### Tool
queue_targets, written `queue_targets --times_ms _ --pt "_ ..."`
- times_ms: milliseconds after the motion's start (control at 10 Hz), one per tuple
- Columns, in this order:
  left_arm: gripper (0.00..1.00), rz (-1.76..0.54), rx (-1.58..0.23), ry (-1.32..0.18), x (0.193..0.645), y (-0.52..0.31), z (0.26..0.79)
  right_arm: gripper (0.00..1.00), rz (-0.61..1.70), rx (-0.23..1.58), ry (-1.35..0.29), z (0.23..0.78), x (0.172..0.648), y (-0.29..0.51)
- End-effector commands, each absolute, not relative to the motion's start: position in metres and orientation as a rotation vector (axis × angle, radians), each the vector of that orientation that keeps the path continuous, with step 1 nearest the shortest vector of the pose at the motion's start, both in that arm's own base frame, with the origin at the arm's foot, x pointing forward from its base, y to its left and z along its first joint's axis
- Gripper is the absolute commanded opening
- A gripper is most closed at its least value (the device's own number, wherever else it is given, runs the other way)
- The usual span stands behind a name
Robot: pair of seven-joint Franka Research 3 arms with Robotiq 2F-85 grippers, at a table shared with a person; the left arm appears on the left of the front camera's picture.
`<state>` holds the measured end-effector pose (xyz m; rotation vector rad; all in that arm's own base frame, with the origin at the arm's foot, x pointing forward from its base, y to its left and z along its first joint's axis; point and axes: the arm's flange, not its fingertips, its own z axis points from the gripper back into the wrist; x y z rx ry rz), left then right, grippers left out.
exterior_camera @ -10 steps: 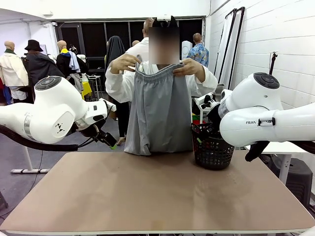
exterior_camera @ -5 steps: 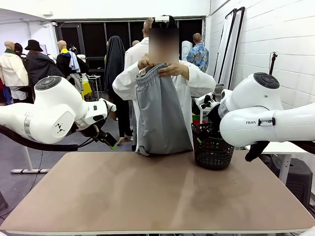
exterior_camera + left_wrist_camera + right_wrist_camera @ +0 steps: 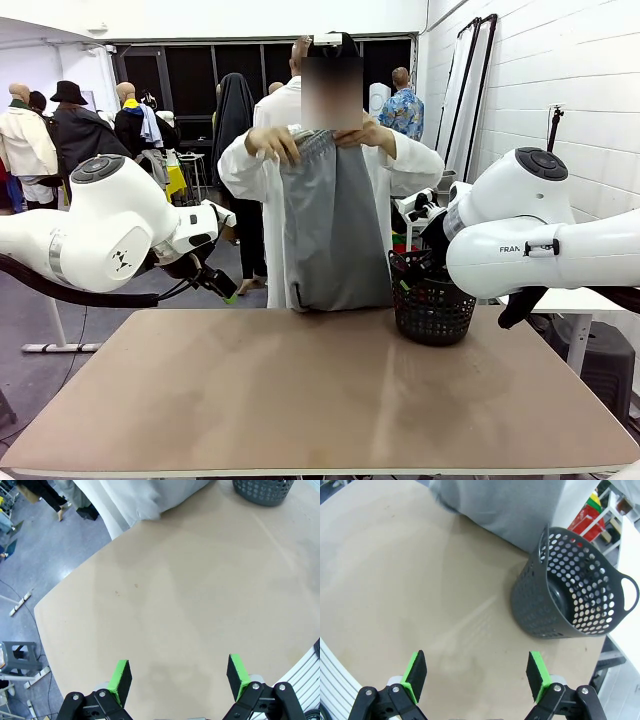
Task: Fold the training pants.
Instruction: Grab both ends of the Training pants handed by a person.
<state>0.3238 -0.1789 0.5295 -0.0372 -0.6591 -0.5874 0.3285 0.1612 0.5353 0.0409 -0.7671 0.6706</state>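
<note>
One pair of training pants, one basket.

"FRAN" on right arm

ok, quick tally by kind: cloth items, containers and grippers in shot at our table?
pants: 1
basket: 1
grippers: 2 (left gripper, right gripper, both open)
Total: 4
</note>
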Motion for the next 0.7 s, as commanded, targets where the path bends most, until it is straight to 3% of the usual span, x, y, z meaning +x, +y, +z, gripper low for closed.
queue_targets --times_ms 0,600 --pt "1.00 -0.588 -0.037 -0.664 0.3237 -0.1792 0.5301 1.00 0.672 0.041 -0.767 0.5353 0.3283 0.1614" --pt "1.00 -0.588 -0.037 -0.664 0.3237 -0.1792 0.5301 1.00 0.672 0.041 -0.767 0.5353 0.3283 0.1614"
